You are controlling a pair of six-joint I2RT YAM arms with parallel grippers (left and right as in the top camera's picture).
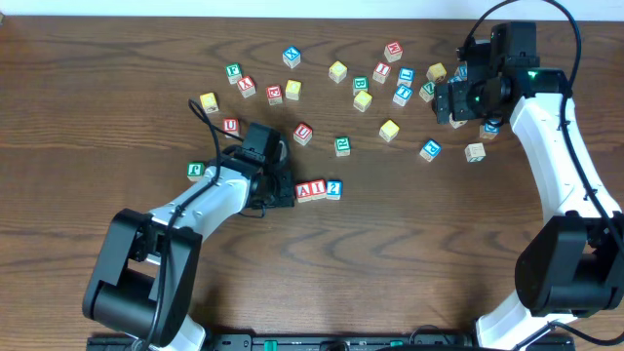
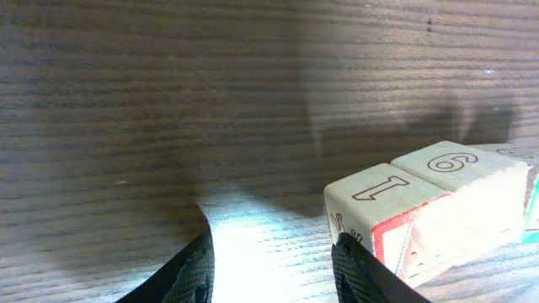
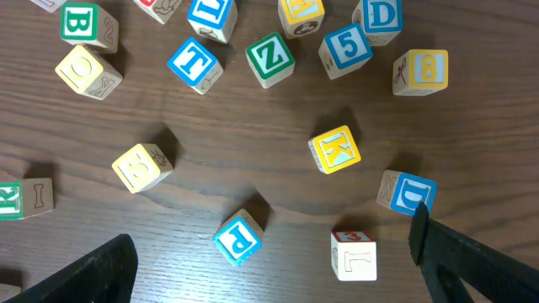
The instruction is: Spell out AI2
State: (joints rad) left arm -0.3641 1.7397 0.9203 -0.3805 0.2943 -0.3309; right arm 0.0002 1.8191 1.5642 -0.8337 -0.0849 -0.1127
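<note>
Three blocks stand in a row near the table's middle: a red A block (image 1: 304, 191), a red I block (image 1: 318, 190) and a blue 2 block (image 1: 333, 188). My left gripper (image 1: 282, 188) sits low on the table just left of the A block. In the left wrist view it (image 2: 274, 273) is open and empty, with the row's end block (image 2: 396, 210) beside its right finger. My right gripper (image 1: 450, 102) hovers over loose blocks at the back right. In the right wrist view it (image 3: 269, 269) is open wide and empty above a blue P block (image 3: 238, 238).
Several loose letter blocks lie across the back of the table, among them a yellow block (image 1: 389, 130), a green block (image 1: 342, 145) and a red block (image 1: 303, 133). A green block (image 1: 197, 171) lies left of my left arm. A white L block (image 3: 354, 255) and a yellow K block (image 3: 334, 150) lie under my right gripper.
</note>
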